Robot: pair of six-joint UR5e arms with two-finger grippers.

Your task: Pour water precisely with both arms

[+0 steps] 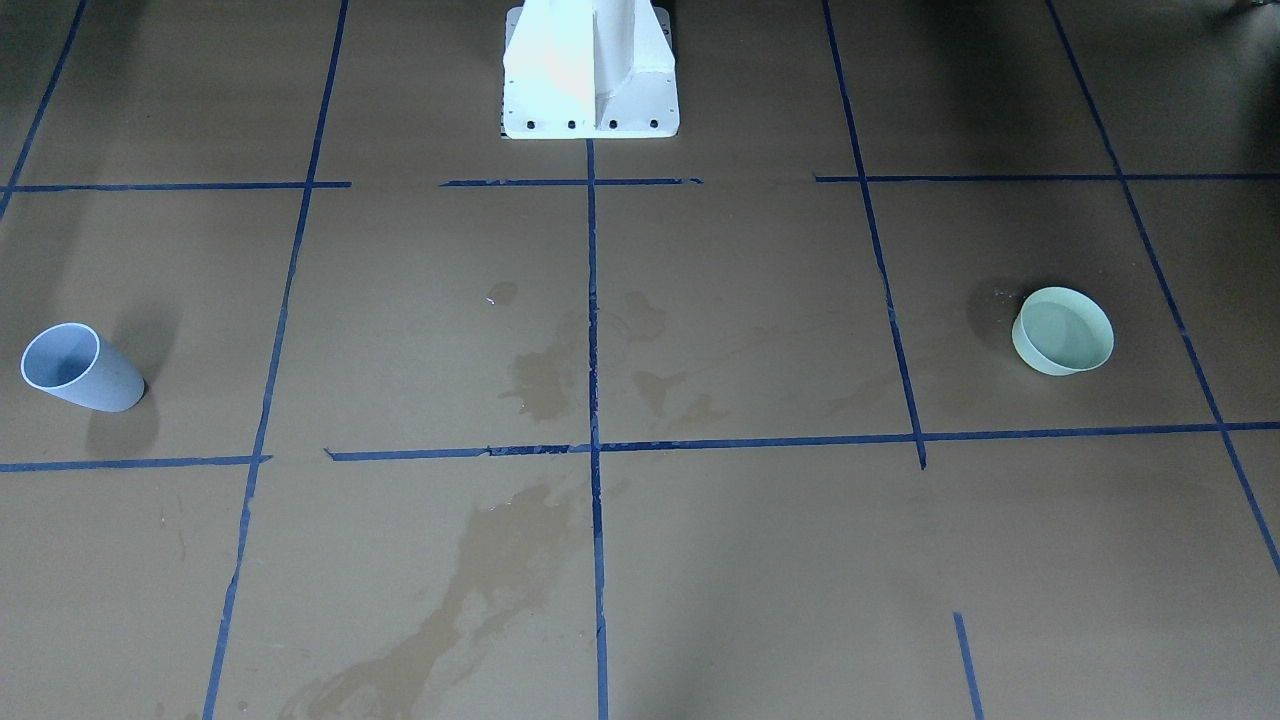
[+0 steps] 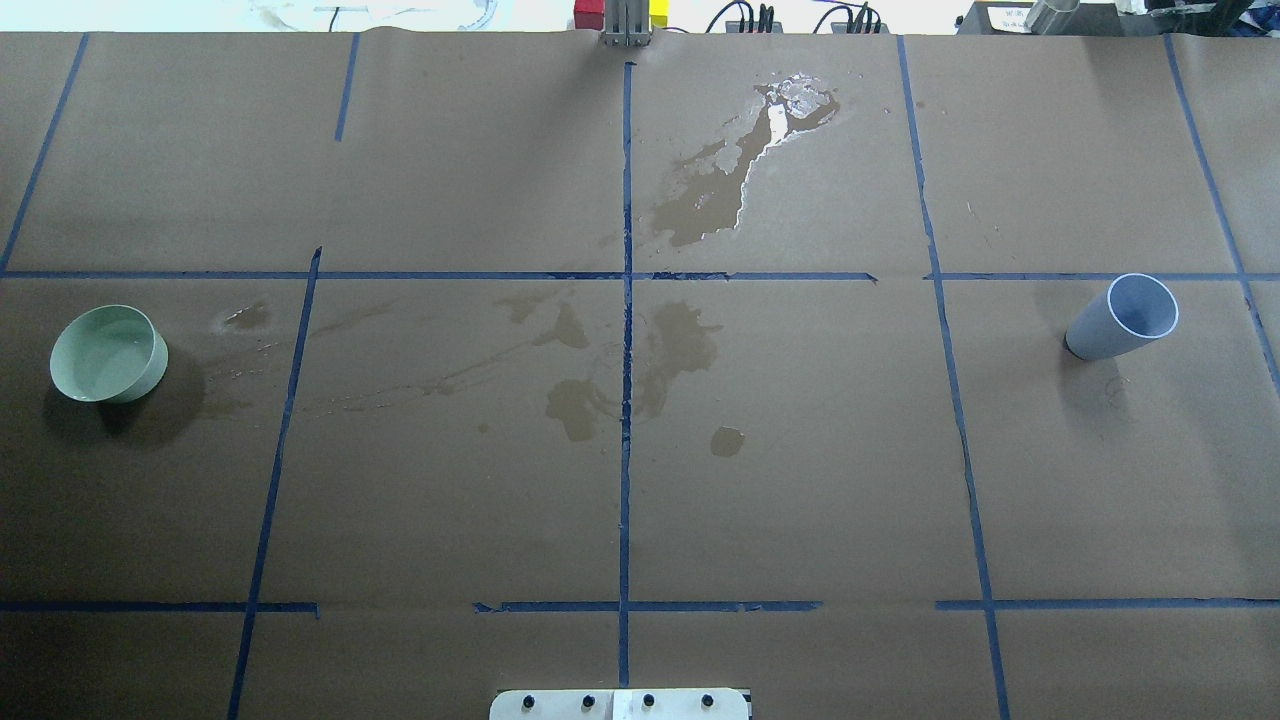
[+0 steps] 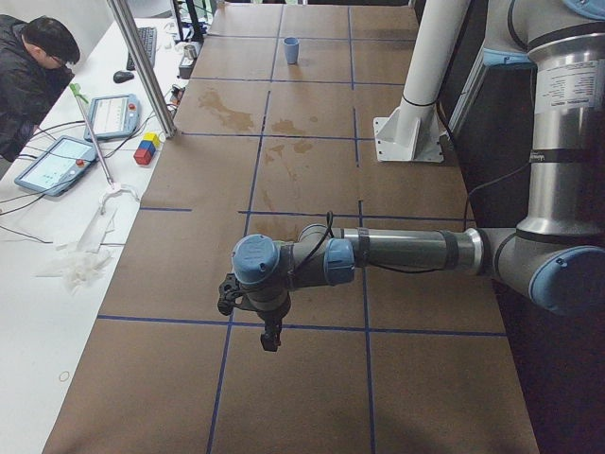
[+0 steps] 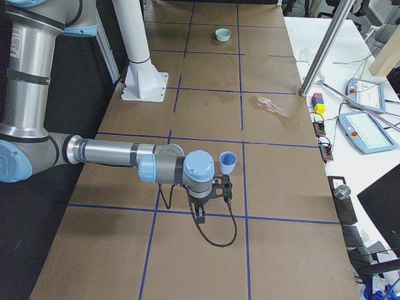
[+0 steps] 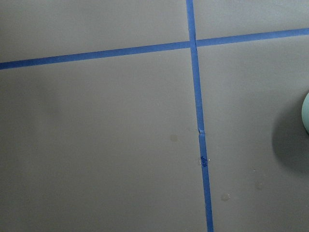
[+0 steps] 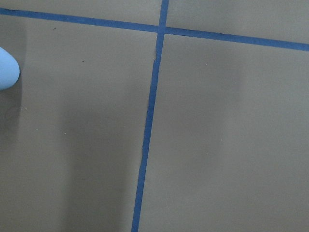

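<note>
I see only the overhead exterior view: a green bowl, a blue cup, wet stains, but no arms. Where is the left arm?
Observer: In the exterior left view the left arm lies stretched out over the table, and the left end effector points down above it.
Operator: And the right arm?
Observer: The exterior right view shows the right arm stretched out likewise; the blue cup stands just beyond the right end effector, not gripped.
Operator: Are they open?
Observer: I cannot tell. The left wrist view shows no fingers, only blue tape and the green bowl's edge.

Left arm (image 3: 406, 251) level, left pincer (image 3: 270, 339) pointing down, right arm (image 4: 112, 152), right pincer (image 4: 201, 215) alike
</note>
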